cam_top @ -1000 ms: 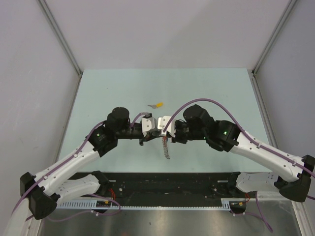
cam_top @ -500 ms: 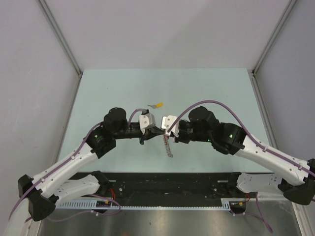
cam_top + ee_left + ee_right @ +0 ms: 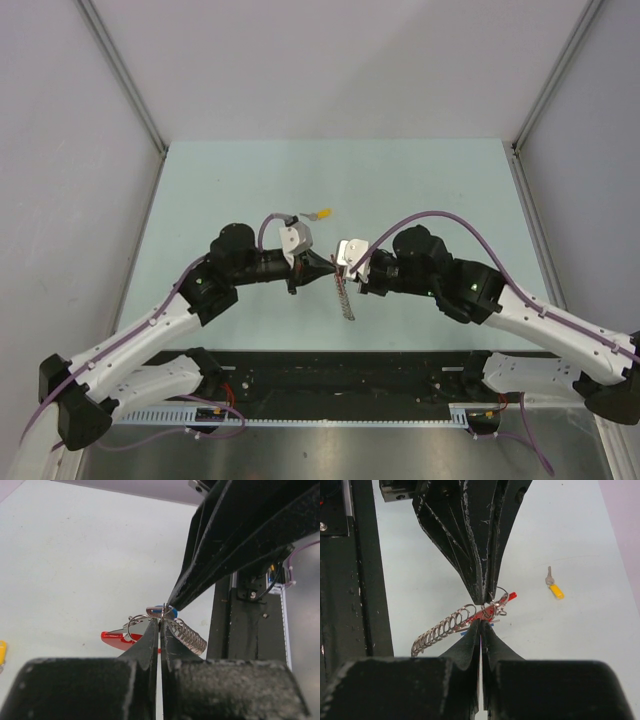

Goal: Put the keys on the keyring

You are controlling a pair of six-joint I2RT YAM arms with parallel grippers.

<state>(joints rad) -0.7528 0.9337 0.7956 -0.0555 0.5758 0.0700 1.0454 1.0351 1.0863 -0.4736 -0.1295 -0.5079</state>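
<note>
Silvery chain and red tag, the keyring hangs between your grippers, with the left gripper and right gripper each pressed together on it, seemingly at its thin ring. Your right wrist view shows the whole yellow key on the table, apart from the keyring; the left wrist view cuts it to a sliver.

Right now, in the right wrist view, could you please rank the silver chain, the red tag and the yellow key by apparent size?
Largest: the silver chain.
Then the red tag, and smallest the yellow key.
</note>
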